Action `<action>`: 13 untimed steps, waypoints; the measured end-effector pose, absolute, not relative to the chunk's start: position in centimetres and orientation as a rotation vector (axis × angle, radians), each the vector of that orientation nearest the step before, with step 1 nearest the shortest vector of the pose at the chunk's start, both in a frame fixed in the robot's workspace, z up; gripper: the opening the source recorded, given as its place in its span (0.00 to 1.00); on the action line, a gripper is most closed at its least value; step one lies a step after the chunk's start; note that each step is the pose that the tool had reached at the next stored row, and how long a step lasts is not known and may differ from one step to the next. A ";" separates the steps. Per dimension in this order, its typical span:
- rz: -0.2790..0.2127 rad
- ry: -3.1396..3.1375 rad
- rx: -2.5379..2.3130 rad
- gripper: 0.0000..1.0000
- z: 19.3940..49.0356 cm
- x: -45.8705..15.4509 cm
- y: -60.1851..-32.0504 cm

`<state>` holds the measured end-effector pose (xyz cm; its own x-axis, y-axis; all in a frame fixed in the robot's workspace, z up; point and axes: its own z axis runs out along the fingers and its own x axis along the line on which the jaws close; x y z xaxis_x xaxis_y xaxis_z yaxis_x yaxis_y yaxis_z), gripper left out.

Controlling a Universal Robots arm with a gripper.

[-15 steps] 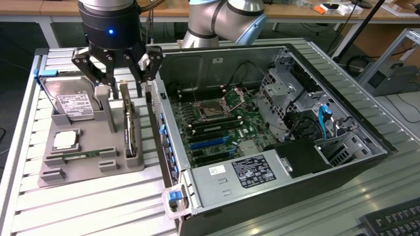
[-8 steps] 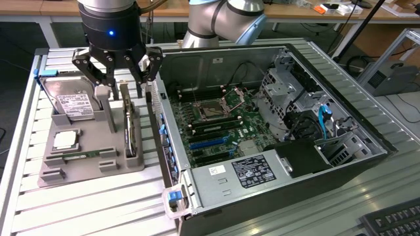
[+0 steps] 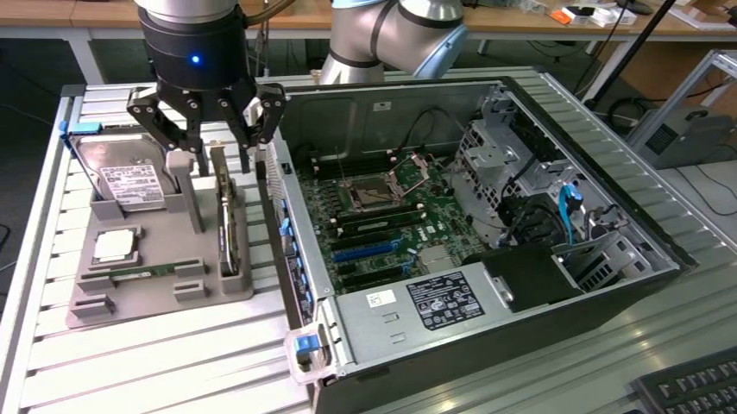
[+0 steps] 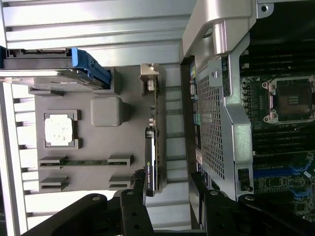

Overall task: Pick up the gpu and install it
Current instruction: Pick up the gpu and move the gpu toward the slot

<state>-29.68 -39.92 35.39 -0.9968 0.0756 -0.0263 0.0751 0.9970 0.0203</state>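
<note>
The gpu (image 3: 227, 221) stands on its long edge in a slot of the gray fixture tray (image 3: 150, 304), on the side of the tray nearest the computer case (image 3: 622, 172). It is not yet lifted. Its long axis runs along that side of the tray, about parallel to the case wall just beside it, with the silver bracket end (image 4: 149, 78) at the far end from my fingers in the wrist view.

My gripper (image 3: 213, 164) hangs right above the card's far end as the exterior view has it, jaws spread wide and holding nothing. The fingers (image 4: 132, 209) stand to either side of the card's thin face (so the opening lies across its thickness, not along its length). From the wrist view I judge the card sits closer to one finger than the other, not centred between them.

Further out on the tray lie the hard drive (image 3: 130, 181), the CPU (image 3: 116, 246) and the memory stick (image 3: 144, 272), all well apart from my fingers. Inside the open case the motherboard (image 3: 392, 226) shows its blue expansion slots (image 3: 366, 252), unoccupied.
</note>
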 end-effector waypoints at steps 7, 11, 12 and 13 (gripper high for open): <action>0.029 3.112 0.117 0.48 35.2 -29.7 -39.9; 0.029 3.112 0.118 0.48 35.1 -29.7 -39.9; 0.029 3.112 0.118 0.48 35.0 -29.7 -39.9; 0.029 3.112 0.118 0.48 35.0 -29.7 -39.9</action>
